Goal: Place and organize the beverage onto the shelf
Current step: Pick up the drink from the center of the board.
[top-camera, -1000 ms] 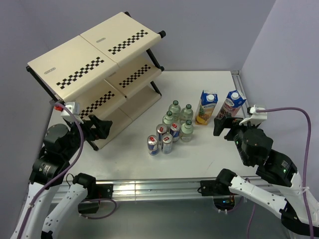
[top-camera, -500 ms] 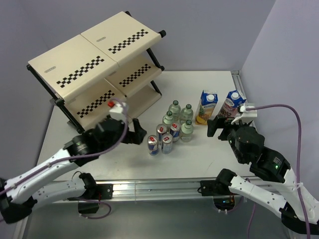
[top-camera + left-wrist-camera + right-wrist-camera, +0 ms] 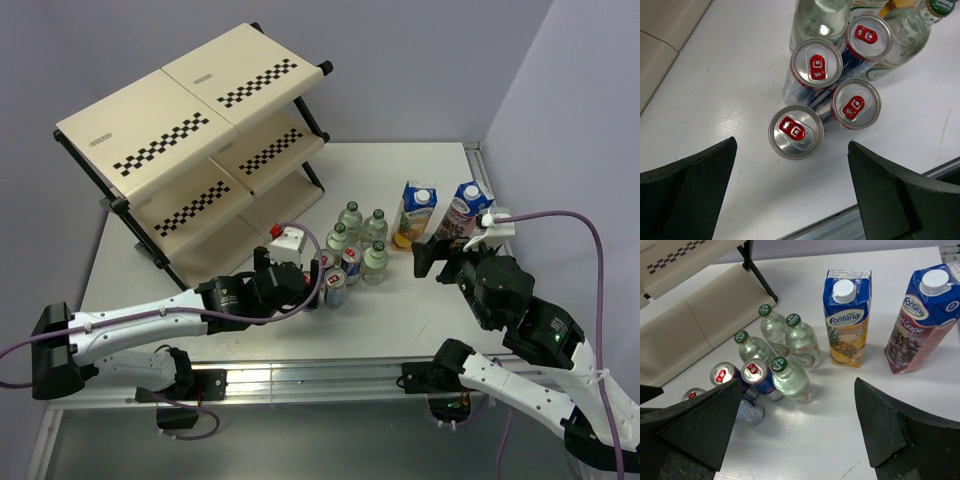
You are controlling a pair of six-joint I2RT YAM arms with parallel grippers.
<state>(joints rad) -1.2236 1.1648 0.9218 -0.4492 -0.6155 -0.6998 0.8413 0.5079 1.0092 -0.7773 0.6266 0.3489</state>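
Hovering above the four cans [image 3: 816,64], the left gripper [image 3: 791,145] has its jaws spread wide and grips nothing; in its wrist view the nearest can lies between the two fingers [image 3: 690,190], below them. The cans stand upright in a tight cluster on the table [image 3: 400,310], touching one another. Four bottles [image 3: 787,377] with green caps stand just behind and to the right of them, also bunched close. Right of the bottles stand two upright cartons, the pineapple carton [image 3: 847,315] nearer the bottles and the grape carton [image 3: 920,315] beside it, a small gap between them. The right gripper [image 3: 432,255] hangs near the cartons on their near side, its jaws likewise wide apart and holding nothing. The shelf [image 3: 190,130] stands at the far left of the table, its sloped cream tiers facing the drinks, and every drink stands on the table beside it, none on a tier
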